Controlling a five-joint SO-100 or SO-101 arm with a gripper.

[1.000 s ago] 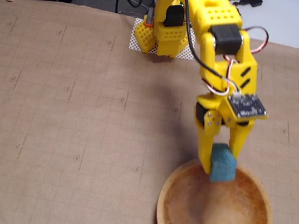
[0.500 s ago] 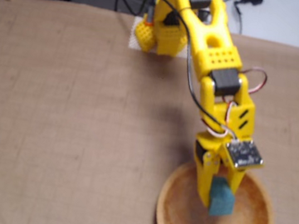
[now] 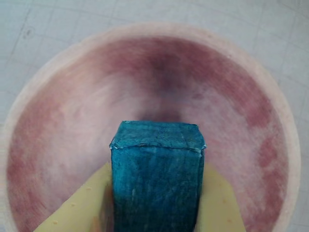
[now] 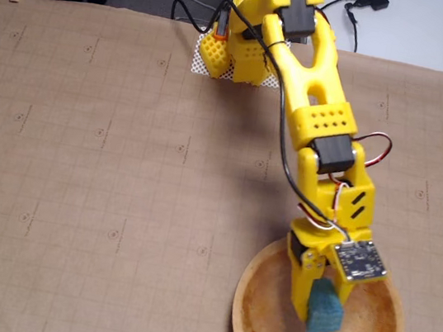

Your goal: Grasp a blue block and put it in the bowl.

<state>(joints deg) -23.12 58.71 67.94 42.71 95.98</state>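
In the wrist view, the small teal-blue foam-like block (image 3: 155,176) fills the lower centre of the frame, pinched between the 2 yellow plastic fingers (image 3: 77,210) of the gripper (image 3: 154,212), which press against its left and right sides. Behind and around it lies the large round wooden bowl (image 3: 43,87), its reddish inside taking up most of the picture and its pale rim curving along the top and sides. In the fixed view, the yellow arm (image 4: 309,112) reaches from the upper centre down to the lower right, where the gripper (image 4: 319,307) holds the block (image 4: 324,308) over the inside of the bowl (image 4: 388,324), which sits on the tan gridded mat (image 4: 88,163).
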